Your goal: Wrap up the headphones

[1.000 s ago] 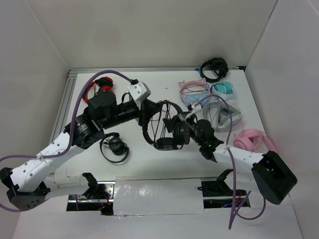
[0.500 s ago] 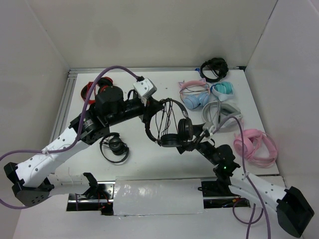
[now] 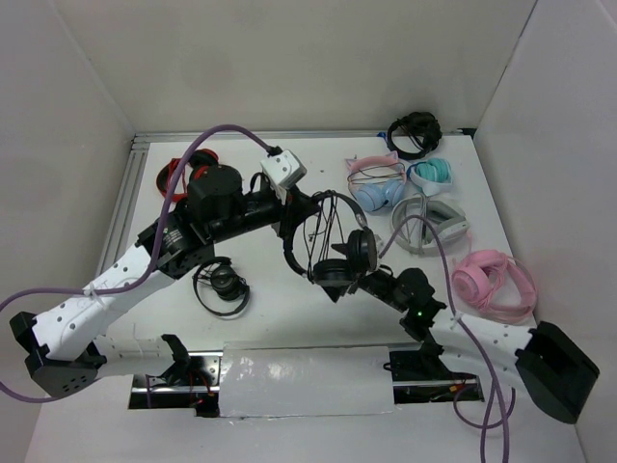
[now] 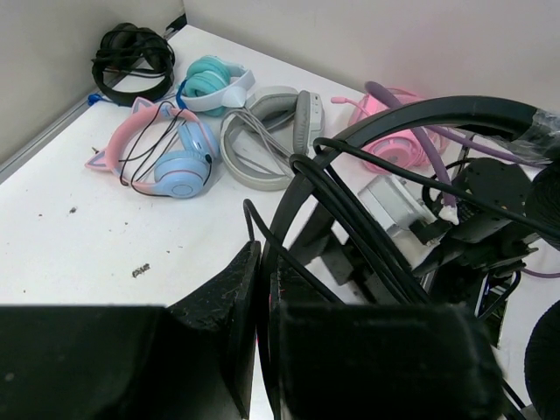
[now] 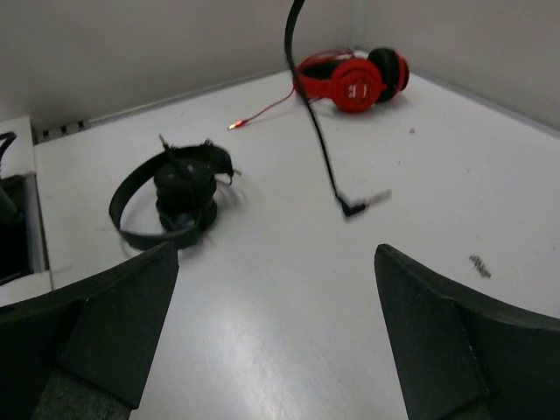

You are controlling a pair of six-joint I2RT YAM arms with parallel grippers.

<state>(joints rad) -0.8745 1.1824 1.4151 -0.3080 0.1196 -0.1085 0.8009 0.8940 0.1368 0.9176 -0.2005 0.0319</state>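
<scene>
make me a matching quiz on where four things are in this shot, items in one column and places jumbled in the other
1 the headphones
2 red-and-black pair
3 compact black pair
4 plain pink pair

A far left corner of the table
B near the table's right edge, beside the right arm
C clamped in the left gripper
D flat on the table beside the left arm

Pairs: 1-C, 2-A, 3-D, 4-B
</scene>
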